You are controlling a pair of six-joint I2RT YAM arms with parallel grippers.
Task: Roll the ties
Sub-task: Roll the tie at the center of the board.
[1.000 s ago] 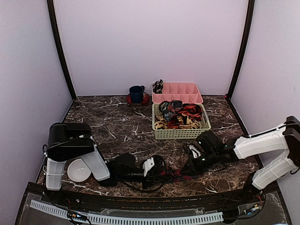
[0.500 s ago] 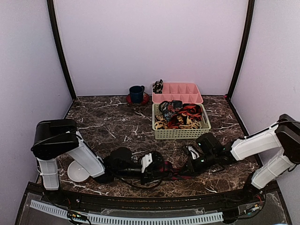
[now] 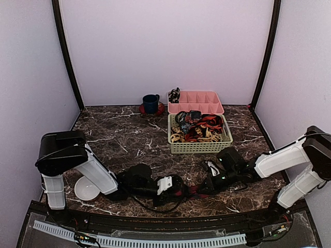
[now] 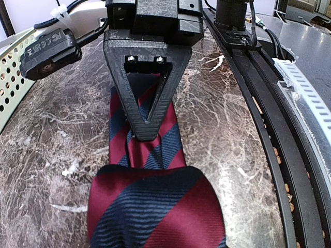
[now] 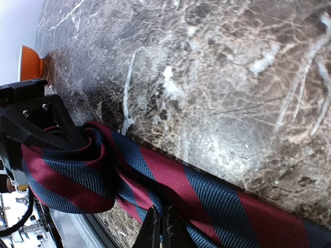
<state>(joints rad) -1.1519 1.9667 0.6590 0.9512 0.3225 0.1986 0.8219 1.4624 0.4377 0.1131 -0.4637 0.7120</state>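
Observation:
A striped tie (image 4: 147, 155) in dark blue and red lies flat on the marble table near its front edge. One end is coiled into a roll (image 4: 155, 206) around my left gripper (image 3: 174, 189), which is shut on it with its fingers hidden inside the roll. The roll (image 5: 62, 175) and that gripper (image 5: 36, 119) also show in the right wrist view. My right gripper (image 5: 161, 227) is shut, its tips pressing down on the flat part of the tie (image 5: 217, 196) just beyond the roll. It also shows in the left wrist view (image 4: 147, 129).
A green basket (image 3: 200, 147) holding several loose ties (image 3: 199, 128) stands behind the grippers. Behind it is a pink tray (image 3: 199, 98) with a small coil (image 3: 174, 94), and a blue cup (image 3: 151, 103). A white bowl (image 3: 87, 189) sits front left. The front rail (image 4: 289, 134) is close.
My left arm has shifted and its wrist has turned, bringing the roll a little to the right, closer to my right gripper. The right gripper has stayed on the tie.

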